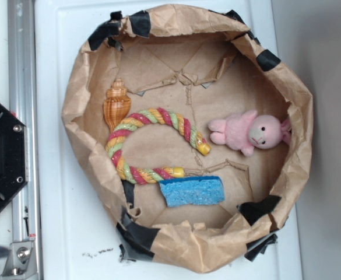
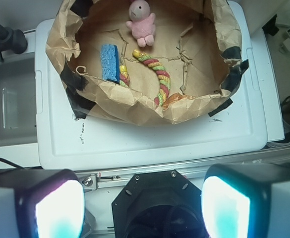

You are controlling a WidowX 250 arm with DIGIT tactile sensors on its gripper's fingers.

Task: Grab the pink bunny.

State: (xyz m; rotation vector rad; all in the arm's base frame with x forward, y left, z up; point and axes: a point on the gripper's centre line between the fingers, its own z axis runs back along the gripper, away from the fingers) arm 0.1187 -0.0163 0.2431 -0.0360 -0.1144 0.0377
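The pink bunny [image 1: 250, 132] lies on its side at the right of a brown paper-lined basin [image 1: 287, 87], head toward the right wall. In the wrist view the pink bunny [image 2: 142, 22] sits at the far end of the basin [image 2: 135, 106]. My gripper [image 2: 142, 206] shows only in the wrist view, open, its two glowing pads [image 2: 59, 208] wide apart with nothing between them. It hangs high above the robot's black base [image 2: 152, 198], well short of the basin and far from the bunny.
A blue sponge [image 1: 192, 191], a multicoloured rope ring [image 1: 153, 146] and a brown shell-shaped toy [image 1: 116, 104] also lie in the basin. Black tape patches [image 1: 138, 236] hold the paper rim. The basin stands on a white lid [image 1: 59, 233]; a metal rail [image 1: 21, 70] runs along the left.
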